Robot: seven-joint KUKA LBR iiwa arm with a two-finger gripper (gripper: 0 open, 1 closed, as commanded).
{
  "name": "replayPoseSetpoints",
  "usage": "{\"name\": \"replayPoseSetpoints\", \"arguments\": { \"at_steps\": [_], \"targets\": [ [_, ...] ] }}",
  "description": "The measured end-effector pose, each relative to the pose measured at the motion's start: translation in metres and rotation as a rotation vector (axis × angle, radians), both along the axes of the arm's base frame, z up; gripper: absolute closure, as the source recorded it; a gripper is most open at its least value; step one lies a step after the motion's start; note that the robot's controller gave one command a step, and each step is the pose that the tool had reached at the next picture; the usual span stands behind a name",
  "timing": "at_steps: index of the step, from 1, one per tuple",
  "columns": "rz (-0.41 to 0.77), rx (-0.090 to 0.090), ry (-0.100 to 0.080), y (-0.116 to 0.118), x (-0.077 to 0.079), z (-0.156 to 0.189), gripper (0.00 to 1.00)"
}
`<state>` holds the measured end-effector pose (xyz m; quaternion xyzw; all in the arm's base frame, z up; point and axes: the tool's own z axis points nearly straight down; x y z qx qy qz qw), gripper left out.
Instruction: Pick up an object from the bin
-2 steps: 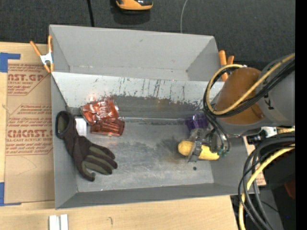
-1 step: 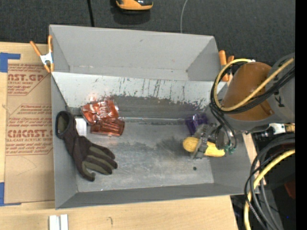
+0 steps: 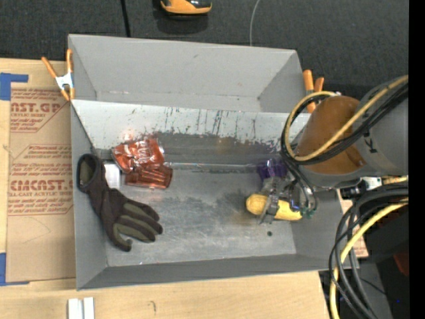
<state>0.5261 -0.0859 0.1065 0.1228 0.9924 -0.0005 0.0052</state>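
My gripper [image 3: 274,205] is low at the right end of the bin, right on top of a yellow banana-shaped thing [image 3: 255,205] that lies on the floor. The yellow thing sticks out to the left and right of the gripper, and its middle is hidden. Just behind the gripper, against the back wall, lies a small purple thing [image 3: 269,170], partly covered by the arm.
A crushed red plastic bottle [image 3: 141,163] with a white cap lies at the left. In front of it a dark glove [image 3: 116,209] stretches along the left wall. The arm with its orange cover and looped cables overhangs the bin's right rim.
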Motion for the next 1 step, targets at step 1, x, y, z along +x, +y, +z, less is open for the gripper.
{"name": "replayPoseSetpoints", "arguments": {
  "at_steps": [1],
  "targets": [
    [0.020, 0.001, -0.001, -0.0018, 0.0088, 0.1575, 1.00]
  ]
}}
